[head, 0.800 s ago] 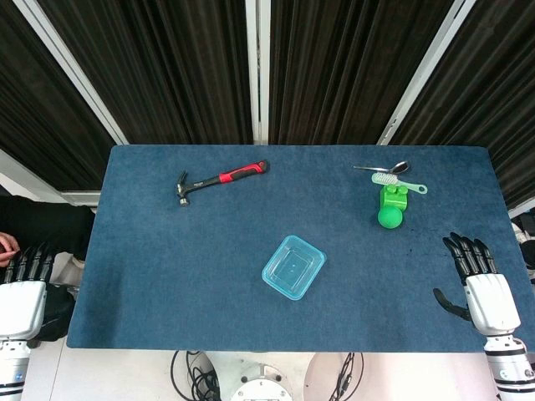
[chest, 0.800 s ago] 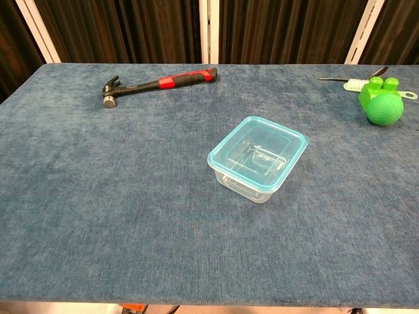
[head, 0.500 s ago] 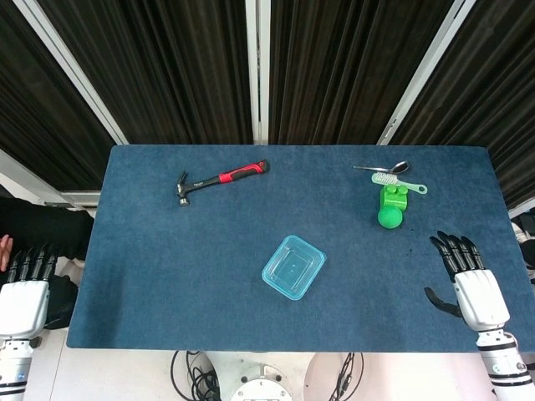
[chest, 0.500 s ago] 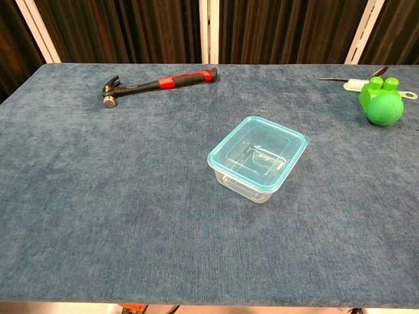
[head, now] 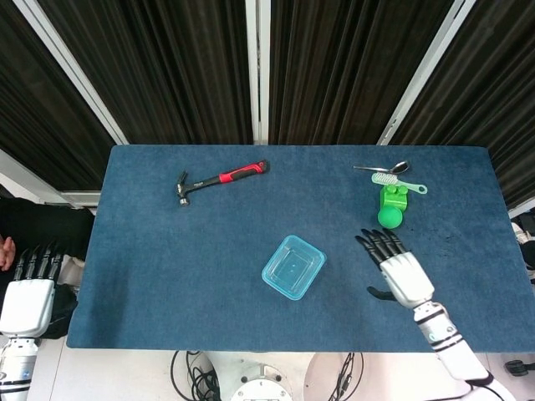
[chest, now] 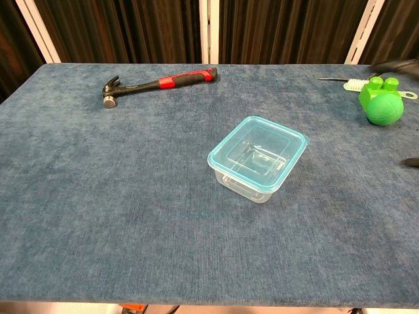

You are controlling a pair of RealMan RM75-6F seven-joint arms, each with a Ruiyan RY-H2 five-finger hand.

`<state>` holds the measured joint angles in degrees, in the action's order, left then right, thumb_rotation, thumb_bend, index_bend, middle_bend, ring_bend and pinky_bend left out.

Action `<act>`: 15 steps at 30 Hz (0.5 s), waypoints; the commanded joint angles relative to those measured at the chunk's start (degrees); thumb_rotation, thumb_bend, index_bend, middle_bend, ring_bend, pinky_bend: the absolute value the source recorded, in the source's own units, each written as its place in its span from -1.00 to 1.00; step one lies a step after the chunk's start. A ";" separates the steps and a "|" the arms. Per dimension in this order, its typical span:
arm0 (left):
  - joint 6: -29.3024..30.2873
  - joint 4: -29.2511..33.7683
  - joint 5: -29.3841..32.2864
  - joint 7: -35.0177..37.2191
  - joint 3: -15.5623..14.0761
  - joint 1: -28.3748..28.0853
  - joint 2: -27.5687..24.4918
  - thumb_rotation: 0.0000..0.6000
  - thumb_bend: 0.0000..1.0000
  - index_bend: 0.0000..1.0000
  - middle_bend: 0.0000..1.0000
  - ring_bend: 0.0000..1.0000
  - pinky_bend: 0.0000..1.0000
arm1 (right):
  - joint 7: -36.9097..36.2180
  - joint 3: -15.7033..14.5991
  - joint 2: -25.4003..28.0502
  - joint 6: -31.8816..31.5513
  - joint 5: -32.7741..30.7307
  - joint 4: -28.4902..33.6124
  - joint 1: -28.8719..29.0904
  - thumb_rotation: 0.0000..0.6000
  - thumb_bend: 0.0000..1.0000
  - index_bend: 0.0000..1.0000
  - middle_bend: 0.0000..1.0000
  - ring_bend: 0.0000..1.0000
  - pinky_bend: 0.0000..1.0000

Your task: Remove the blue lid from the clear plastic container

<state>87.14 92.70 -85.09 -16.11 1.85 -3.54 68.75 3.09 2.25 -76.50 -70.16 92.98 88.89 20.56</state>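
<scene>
The clear plastic container [head: 293, 266] [chest: 258, 159] sits near the middle front of the blue table, its blue lid [chest: 257, 152] seated on top. My right hand [head: 396, 268] hovers over the table to the container's right, fingers spread, holding nothing, a clear gap away from it. In the chest view only blurred dark fingers and the thumb tip show at the right edge. My left hand [head: 28, 292] stays off the table's left front corner, fingers extended and empty.
A red-and-black hammer [head: 219, 179] [chest: 155, 84] lies at the back left. At the back right are a green toy [head: 390, 206] [chest: 382, 103], a small brush [head: 398, 183] and a spoon [head: 383, 168]. The table's front edge [head: 251, 347] is some way from the container.
My right hand has swept left from the table's right edge toward the container, over the table surface. The left hand has barely shifted. The container has not moved.
</scene>
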 commanded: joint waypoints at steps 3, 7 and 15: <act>0.13 0.19 -0.19 -0.04 -0.14 0.14 -0.22 1.00 -1.00 -1.00 -1.00 -1.00 -1.00 | 0.84 2.39 -9.87 4.72 1.44 -7.23 6.58 1.00 -0.95 -1.00 -1.00 -1.00 -1.00; 0.16 0.39 -0.17 0.07 -0.08 0.15 -0.45 1.00 -1.00 -1.00 -1.00 -1.00 -1.00 | -0.16 3.16 -14.95 6.30 2.09 -10.92 9.75 1.00 -0.95 -1.00 -1.00 -1.00 -1.00; 0.01 0.49 -0.51 0.14 -0.19 0.07 -0.61 1.00 -1.00 -1.00 -1.00 -1.00 -1.00 | 1.00 6.28 -24.60 12.20 0.16 -16.16 17.31 1.00 -0.95 -1.00 -1.00 -1.00 -1.00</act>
<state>87.17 93.19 -85.62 -15.98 1.65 -3.47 68.14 3.82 7.33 -98.63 -59.22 93.75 74.43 36.15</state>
